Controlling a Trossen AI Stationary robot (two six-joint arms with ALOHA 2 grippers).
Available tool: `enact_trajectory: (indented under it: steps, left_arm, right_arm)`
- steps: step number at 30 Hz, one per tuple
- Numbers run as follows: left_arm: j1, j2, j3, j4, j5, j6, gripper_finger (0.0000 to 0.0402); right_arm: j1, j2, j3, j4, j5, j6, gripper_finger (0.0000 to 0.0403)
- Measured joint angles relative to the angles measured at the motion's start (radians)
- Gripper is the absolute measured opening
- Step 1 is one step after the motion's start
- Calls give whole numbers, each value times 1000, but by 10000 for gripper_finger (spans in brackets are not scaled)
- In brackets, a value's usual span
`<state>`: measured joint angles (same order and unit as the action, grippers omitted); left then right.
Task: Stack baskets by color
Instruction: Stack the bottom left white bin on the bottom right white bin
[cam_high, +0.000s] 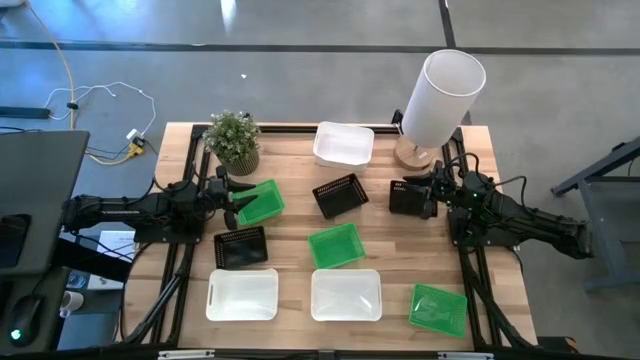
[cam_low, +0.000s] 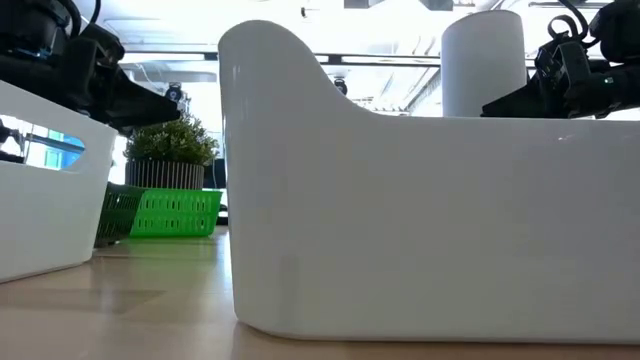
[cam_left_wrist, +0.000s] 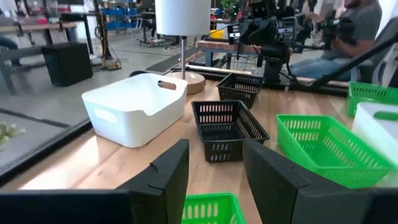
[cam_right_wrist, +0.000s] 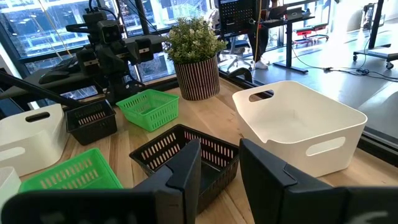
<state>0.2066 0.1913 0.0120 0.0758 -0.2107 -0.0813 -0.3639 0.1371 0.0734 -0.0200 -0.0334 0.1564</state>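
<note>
Nine baskets lie apart on the wooden table. The white ones sit far centre (cam_high: 343, 143), near left (cam_high: 242, 294) and near centre (cam_high: 346, 295). The green ones sit left (cam_high: 260, 202), centre (cam_high: 335, 245) and near right (cam_high: 438, 308). The black ones sit left (cam_high: 241, 247), centre (cam_high: 337, 194) and right (cam_high: 408, 196). My left gripper (cam_left_wrist: 214, 180) is open and held level above the left green basket's edge (cam_left_wrist: 208, 210). My right gripper (cam_right_wrist: 221, 171) is also open and level, with its fingertips over the right black basket. Neither touches a basket.
A potted plant (cam_high: 233, 140) stands at the far left of the table. A tall white cylinder on a wooden foot (cam_high: 440, 95) stands at the far right. In the low view, the near white basket (cam_low: 420, 220) blocks most of the table. People sit in the room beyond the table (cam_left_wrist: 348, 25).
</note>
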Motion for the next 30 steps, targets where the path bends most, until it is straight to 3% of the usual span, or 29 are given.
enact_trajectory:
  steps: [4,9,17,22,30]
  left_arm:
    - [0,0,0,-4,18,-111,140]
    - [0,0,10,-3,110,-138,140]
    - [0,0,52,-5,153,-173,140]
    - [0,11,117,-24,185,-146,140]
    - [0,104,294,-213,192,-107,140]
  right_arm:
    - [0,0,0,0,0,0,98]
    - [0,0,0,0,0,0,98]
    - [0,0,0,0,0,0,98]
    - [0,0,0,0,0,0,98]
    - [0,0,0,0,0,0,98]
